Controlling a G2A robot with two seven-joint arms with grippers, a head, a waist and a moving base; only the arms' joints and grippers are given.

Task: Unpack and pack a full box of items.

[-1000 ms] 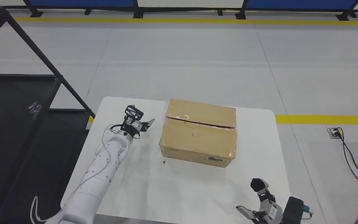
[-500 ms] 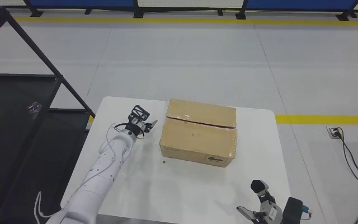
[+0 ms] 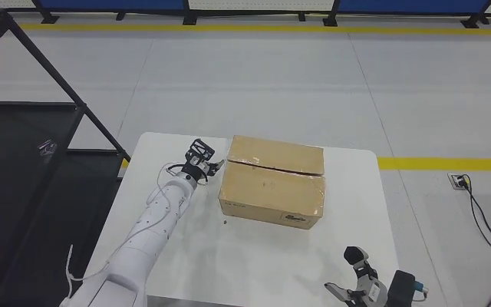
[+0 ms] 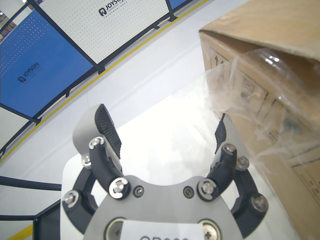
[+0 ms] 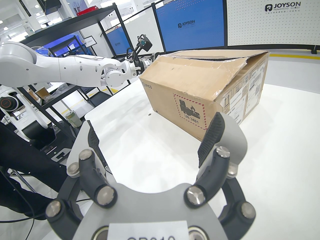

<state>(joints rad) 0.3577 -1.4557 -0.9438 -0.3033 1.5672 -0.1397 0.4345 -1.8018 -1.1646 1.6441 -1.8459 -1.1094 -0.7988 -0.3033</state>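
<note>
Now the left gripper (image 3: 209,165) is hovering wide open, holding nothing.
One of its fingers (image 4: 220,131) is sitting just beside the cardboard box (image 3: 272,184) on the table (image 3: 253,253); the right gripper (image 5: 153,123) is gaping too, well apart from the box.

A white table (image 3: 253,253) stands beside a black rack (image 3: 34,127).

Pale floor (image 3: 253,77), yellow line (image 3: 430,163), blue panels (image 5: 205,13)
</note>
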